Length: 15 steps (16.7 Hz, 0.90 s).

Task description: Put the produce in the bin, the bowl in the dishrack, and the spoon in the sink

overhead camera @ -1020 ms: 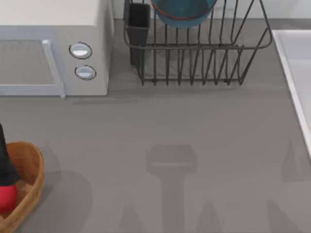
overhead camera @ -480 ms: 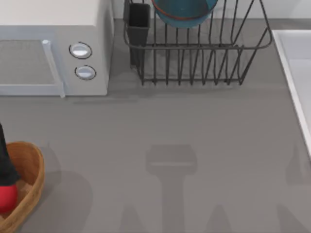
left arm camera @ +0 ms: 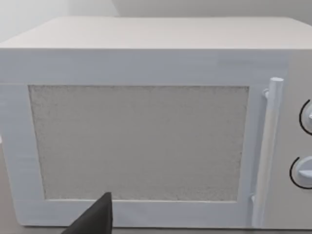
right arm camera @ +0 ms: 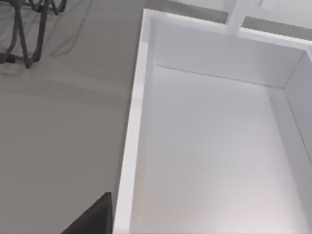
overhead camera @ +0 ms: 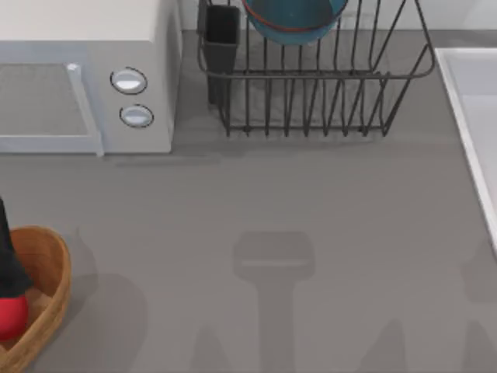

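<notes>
Open tabletop mid-field; obstacles line the far edge and both sides.

The grey table (overhead camera: 311,210) is bare across its middle and near edge, a wide lane from left to right. Far left, the white microwave (overhead camera: 85,78) blocks the corner, handle and knobs facing the lane. Beside it the dishrack (overhead camera: 311,85) stands with upright bars, the bowl (overhead camera: 293,22) resting inside. The sink (overhead camera: 474,116) rim bounds the right side. Near left, the bin (overhead camera: 48,295) holds the produce (overhead camera: 11,318).
</notes>
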Available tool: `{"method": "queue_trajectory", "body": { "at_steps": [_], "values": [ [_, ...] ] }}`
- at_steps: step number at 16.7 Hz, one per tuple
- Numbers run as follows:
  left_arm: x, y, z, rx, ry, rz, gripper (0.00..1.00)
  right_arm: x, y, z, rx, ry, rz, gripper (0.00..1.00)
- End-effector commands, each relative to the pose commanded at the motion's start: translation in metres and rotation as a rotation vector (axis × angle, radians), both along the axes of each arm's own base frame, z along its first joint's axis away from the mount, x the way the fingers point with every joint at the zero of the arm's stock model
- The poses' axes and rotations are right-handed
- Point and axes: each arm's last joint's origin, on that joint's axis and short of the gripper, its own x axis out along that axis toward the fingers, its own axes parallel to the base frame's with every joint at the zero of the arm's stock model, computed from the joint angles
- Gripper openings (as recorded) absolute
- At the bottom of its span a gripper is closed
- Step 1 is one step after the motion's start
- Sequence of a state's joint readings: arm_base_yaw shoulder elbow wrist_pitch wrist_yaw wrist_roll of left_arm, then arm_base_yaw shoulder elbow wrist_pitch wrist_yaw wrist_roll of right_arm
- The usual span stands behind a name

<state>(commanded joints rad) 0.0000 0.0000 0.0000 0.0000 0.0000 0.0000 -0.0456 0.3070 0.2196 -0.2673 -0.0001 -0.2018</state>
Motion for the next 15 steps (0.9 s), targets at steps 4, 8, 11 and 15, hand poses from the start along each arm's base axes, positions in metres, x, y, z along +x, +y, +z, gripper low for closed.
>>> {"method": "queue_trajectory", "body": {
  "at_steps": [4,8,11,15],
  "values": [
    [0.0,0.0,0.0,0.0,0.0,0.0,1.0,0.023,-0.007,0.007,-0.137,0.444,0.061,1.0],
    [0.0,0.0,0.0,0.0,0.0,0.0,1.0,0.05,-0.016,0.009,-0.212,0.834,0.186,1.0],
    [0.0,0.0,0.0,0.0,0.0,0.0,1.0,0.069,-0.023,0.01,-0.226,1.043,0.289,1.0],
    [0.0,0.0,0.0,0.0,0.0,0.0,1.0,0.085,-0.03,0.009,-0.218,1.189,0.385,1.0]
  ]
}}
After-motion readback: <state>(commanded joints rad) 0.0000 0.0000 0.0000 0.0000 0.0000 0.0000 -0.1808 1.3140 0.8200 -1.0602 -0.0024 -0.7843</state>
